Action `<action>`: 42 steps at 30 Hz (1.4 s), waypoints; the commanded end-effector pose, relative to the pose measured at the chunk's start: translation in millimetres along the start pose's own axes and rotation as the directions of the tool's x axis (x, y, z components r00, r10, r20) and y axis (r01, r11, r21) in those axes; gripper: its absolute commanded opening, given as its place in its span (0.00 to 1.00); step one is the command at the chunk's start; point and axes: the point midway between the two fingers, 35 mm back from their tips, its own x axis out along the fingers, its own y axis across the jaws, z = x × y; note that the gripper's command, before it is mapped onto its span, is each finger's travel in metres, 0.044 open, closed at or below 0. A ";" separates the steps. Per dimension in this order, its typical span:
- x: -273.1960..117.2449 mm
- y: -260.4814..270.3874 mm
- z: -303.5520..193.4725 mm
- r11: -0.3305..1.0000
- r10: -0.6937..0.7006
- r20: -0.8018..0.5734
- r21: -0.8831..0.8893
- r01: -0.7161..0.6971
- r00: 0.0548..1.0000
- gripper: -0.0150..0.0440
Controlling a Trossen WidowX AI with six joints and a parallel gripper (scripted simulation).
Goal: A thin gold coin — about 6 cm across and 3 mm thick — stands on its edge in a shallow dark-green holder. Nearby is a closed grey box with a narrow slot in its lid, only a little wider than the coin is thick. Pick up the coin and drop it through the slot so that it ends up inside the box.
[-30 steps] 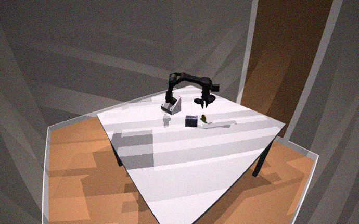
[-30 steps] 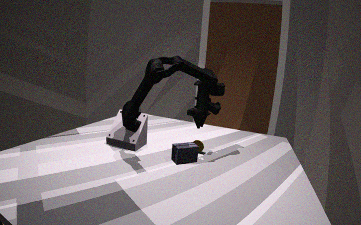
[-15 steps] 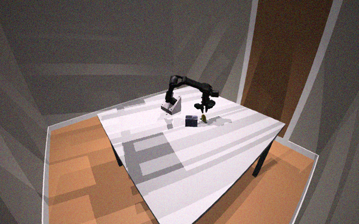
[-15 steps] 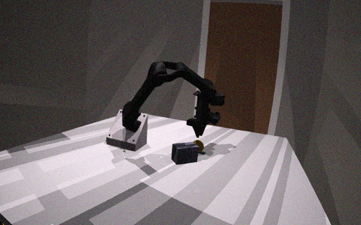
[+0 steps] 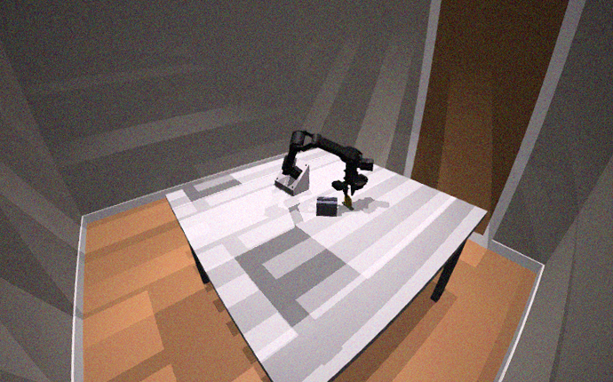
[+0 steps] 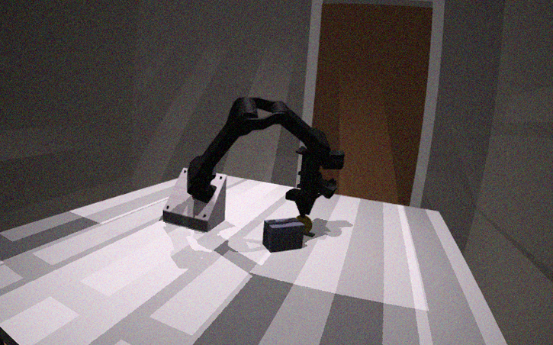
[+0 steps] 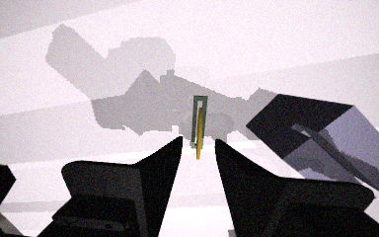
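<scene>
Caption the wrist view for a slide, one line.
Open gripper lined up over the edge-on gold coin in its green holder, grey slotted box at right.

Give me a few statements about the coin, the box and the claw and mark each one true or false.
1. The coin stands on edge in its holder. True.
2. The claw is shut on the coin. False: the fingers are apart with the coin's near edge showing in the gap, nothing gripped.
3. The box is beside the coin, in front of it in the exterior view. True.
4. The coin is already in the box. False: it is in the holder, outside the box.
5. The claw is above the box's slot. False: it is above the coin, with the slot off to one side.
</scene>
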 end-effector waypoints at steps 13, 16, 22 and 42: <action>28.4 -0.1 -1.9 1.000 -0.009 -0.002 -0.010 0.009 1.000 0.53; 33.3 -0.4 -2.2 1.000 -0.009 -0.002 -0.010 0.009 1.000 0.53; 43.1 -1.1 -2.9 1.000 -0.011 -0.001 -0.010 0.011 1.000 0.53; 50.5 -1.8 -3.6 1.000 -0.012 -0.001 -0.010 0.012 1.000 0.25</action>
